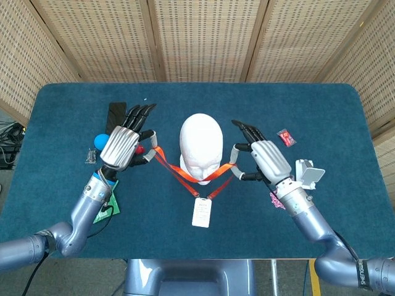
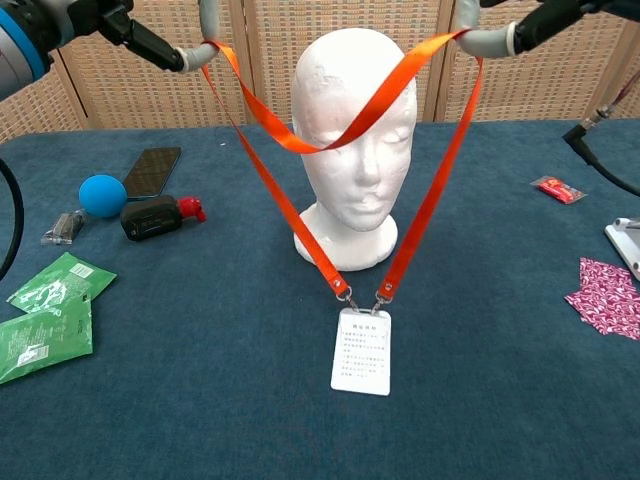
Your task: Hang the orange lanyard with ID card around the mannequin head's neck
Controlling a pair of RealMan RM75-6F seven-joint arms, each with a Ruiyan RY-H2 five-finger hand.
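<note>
— Nearest the camera? 
— ID card [image 2: 361, 351], hanging off the tabletop [image 2: 200, 400] on the orange lanyard [image 2: 430, 195].

— And the strap? 
— Raised, spread between left hand [image 1: 122, 143] and right hand [image 1: 266, 159], looped over fingers [image 2: 208, 22] on both sides; draped across the mannequin head [image 2: 356, 120] at the forehead, not around the neck.

— Anything hard to see? 
— Both hands mostly cropped in chest view.

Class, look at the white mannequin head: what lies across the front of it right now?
An orange strap of the lanyard runs slanting across the mannequin head, over the forehead and one eye. That eye is covered; nose, mouth and chin show. The card hangs below.
</note>
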